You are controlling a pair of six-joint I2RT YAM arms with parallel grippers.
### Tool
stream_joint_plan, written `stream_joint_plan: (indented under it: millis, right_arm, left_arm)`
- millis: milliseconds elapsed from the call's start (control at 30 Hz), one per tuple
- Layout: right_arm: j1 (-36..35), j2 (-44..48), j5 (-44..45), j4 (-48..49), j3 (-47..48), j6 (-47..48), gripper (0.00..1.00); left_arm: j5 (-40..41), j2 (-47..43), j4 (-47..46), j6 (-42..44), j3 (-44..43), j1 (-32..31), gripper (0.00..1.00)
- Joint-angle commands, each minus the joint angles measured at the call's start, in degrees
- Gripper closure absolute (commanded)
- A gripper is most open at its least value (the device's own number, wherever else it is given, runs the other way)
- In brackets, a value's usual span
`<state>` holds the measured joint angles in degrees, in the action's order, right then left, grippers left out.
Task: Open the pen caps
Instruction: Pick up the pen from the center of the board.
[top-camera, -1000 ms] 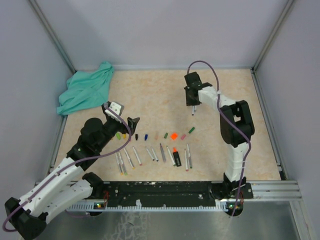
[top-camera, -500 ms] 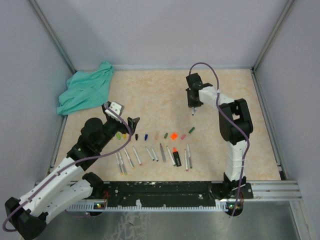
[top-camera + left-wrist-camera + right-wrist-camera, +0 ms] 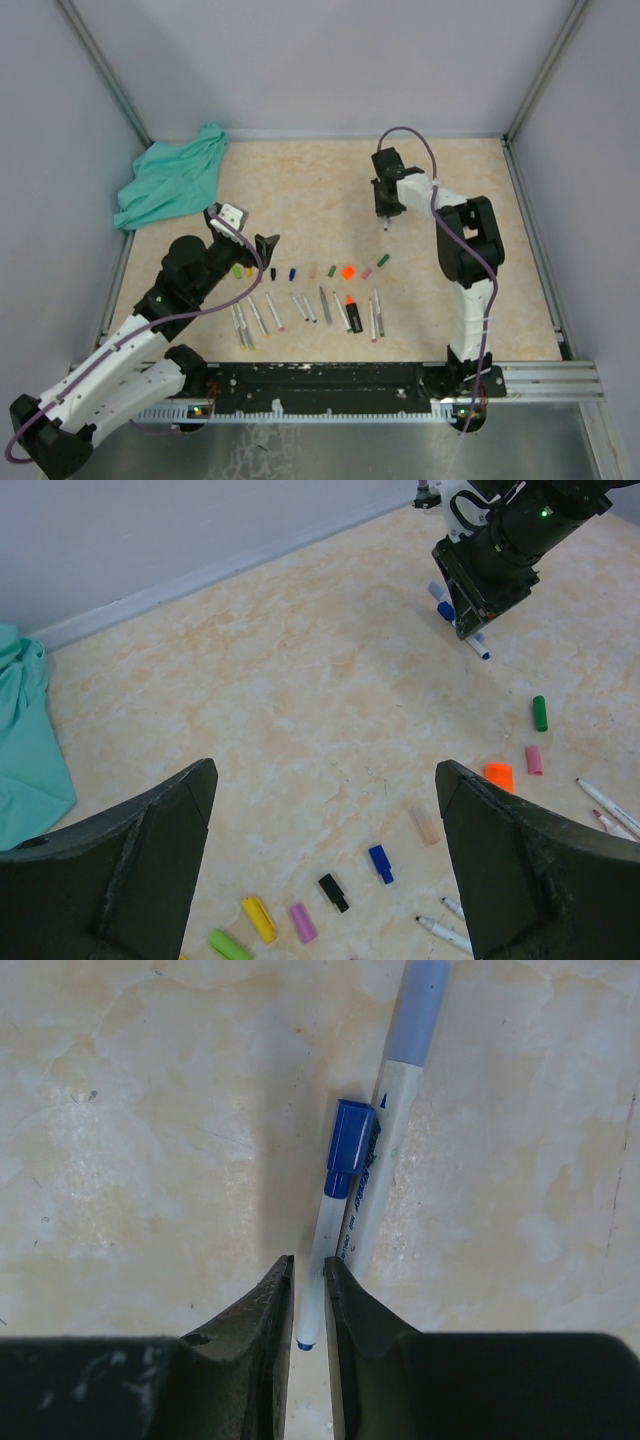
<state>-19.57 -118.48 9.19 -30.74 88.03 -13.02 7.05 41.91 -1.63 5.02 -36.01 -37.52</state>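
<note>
A row of loose pen caps [image 3: 300, 271] lies mid-table. The left wrist view shows yellow [image 3: 258, 918], pink [image 3: 302, 922], black [image 3: 334, 892], blue [image 3: 380, 863], orange [image 3: 498, 776] and green [image 3: 540, 713] ones. My left gripper [image 3: 325, 770] hovers open above them, holding nothing. At the back of the table my right gripper [image 3: 309, 1265] points down. Its jaws are drawn in on the white barrel of a pen [image 3: 325, 1250] that still wears its blue cap [image 3: 350, 1145]. A second pen with a pale blue cap [image 3: 400, 1090] lies against it.
Several uncapped white pen barrels [image 3: 310, 310] lie in a row in front of the caps. A black and orange marker [image 3: 352, 315] lies among them. A teal cloth [image 3: 170, 185] is bunched at the back left corner. Grey walls and a metal frame bound the table.
The right gripper's jaws have narrowed round the blue-capped pen and the arm has shifted slightly. The left arm has not moved.
</note>
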Motion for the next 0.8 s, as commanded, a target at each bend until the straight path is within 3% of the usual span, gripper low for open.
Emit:
stream_joint_plan:
  millis: [0,767]
  right_arm:
    - [0.5,-1.5,0.1,-0.6,1.7,0.9,0.81]
    - [0.5,-2.0,1.5,-2.1,1.2,0.7,0.79]
  left_arm:
    - [-0.3,-0.2,-1.7,0.8,0.5,-0.3,0.06]
    - [-0.5,0.0,-1.9,0.8,0.6,-0.3,0.06]
